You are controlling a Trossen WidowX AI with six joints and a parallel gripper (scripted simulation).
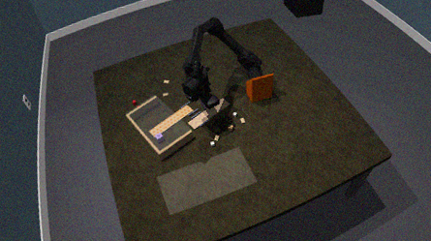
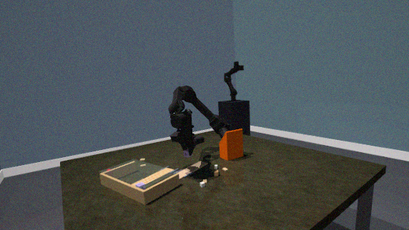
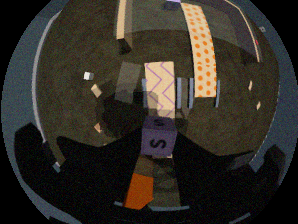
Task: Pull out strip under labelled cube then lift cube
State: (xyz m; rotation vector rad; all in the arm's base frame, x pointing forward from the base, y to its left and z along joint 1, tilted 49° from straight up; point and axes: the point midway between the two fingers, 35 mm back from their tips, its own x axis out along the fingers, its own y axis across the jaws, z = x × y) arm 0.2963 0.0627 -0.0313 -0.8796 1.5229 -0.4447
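Observation:
My gripper (image 2: 186, 151) (image 3: 157, 131) is shut on a purple cube (image 2: 186, 153) (image 3: 158, 144) lettered "S", held well above the table; the gripper hides it in the top view. A cream strip with purple zigzags (image 1: 198, 120) (image 3: 160, 80) lies below the gripper, outside the wooden box; arm shadow crosses it. A cream strip with orange dots (image 1: 172, 120) (image 2: 156, 176) (image 3: 201, 50) reaches from inside the box out past its near side. A second purple cube (image 1: 158, 136) (image 2: 140, 185) is at the dotted strip's far end; whether it rests on it is unclear.
The open wooden box (image 1: 143, 132) (image 2: 121, 188) has thin bluish guides at its strip side. Small white and tan pieces lie beside the zigzag strip. An orange block (image 1: 261, 88) (image 2: 234, 144) (image 3: 139, 191) stands by the arm's base. A pale rectangle (image 1: 207, 182) marks the table.

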